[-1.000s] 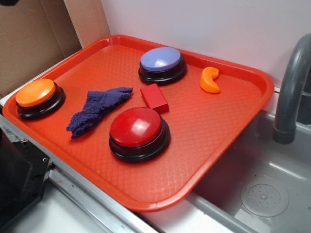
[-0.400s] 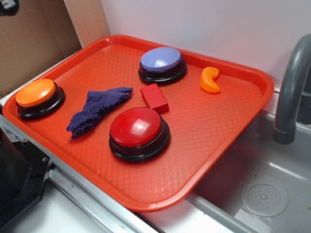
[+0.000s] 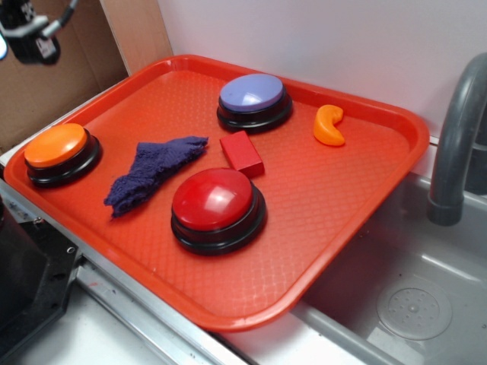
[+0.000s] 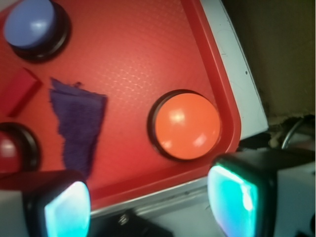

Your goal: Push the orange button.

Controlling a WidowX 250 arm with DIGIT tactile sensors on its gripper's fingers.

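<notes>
Exterior view: the gripper (image 3: 30, 38) has just entered the frame, high and well apart from the orange button (image 3: 55, 145).
Its jaws stand wide and empty. In the wrist view the orange button (image 4: 187, 125) lies below and ahead of the gripper (image 4: 148, 202), untouched in its corner of the red tray (image 4: 148, 59); the approach is beginning, the descent remains.

the orange button (image 3: 55, 146) sits on the tray (image 3: 319, 228), left of the cloth (image 3: 152, 173).
</notes>
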